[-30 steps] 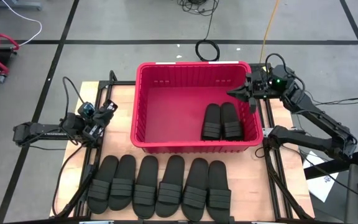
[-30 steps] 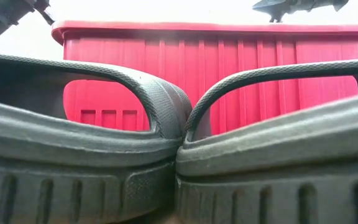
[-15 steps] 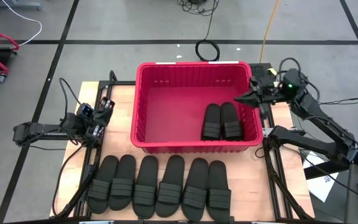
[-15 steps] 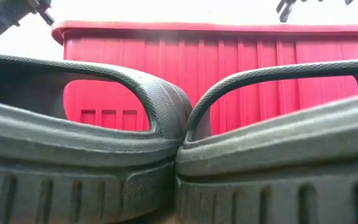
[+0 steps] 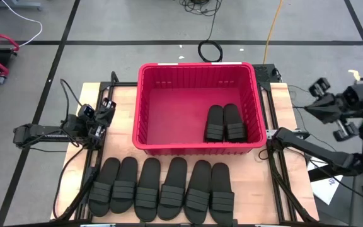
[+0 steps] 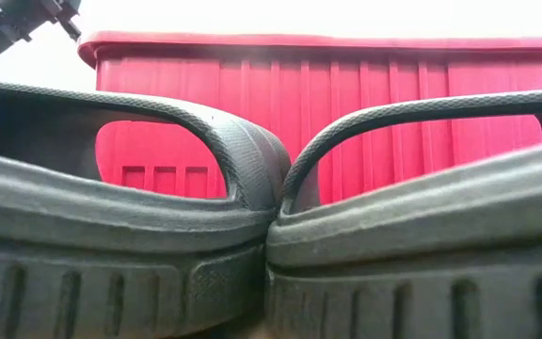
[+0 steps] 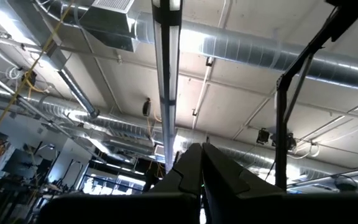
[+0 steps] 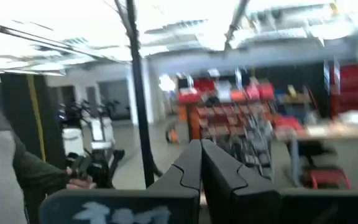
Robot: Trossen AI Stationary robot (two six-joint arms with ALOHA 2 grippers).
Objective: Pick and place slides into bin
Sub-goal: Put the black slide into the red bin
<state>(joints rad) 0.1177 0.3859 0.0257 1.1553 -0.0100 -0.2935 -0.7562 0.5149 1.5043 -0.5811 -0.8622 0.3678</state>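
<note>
The red bin (image 5: 197, 67) stands at the middle of the table. Two black slides (image 5: 224, 123) lie side by side, soles down, on its floor at the right. Several more slides (image 5: 162, 192) lie in a row along the table's near edge; two of them (image 6: 120, 235) fill the low view, with the bin (image 6: 346, 85) behind them. My left gripper (image 5: 109, 108) rests shut at the table's left, pointing up at the ceiling (image 7: 201, 165). My right gripper (image 5: 309, 108) hangs shut and empty, raised beyond the table's right side (image 8: 201, 158).
Black frame rails (image 5: 271, 135) run along the bin's right side. A coiled black cable (image 5: 210, 50) lies on the floor behind the bin. A person's sleeve (image 8: 5, 162) shows in the room in the right wrist view. Bare wood lies to the left of the bin.
My right gripper has drawn back from above the bin's far right corner toward the table's right edge and risen, leaving the low view. It has stayed shut and empty. The slides and the bin have not moved.
</note>
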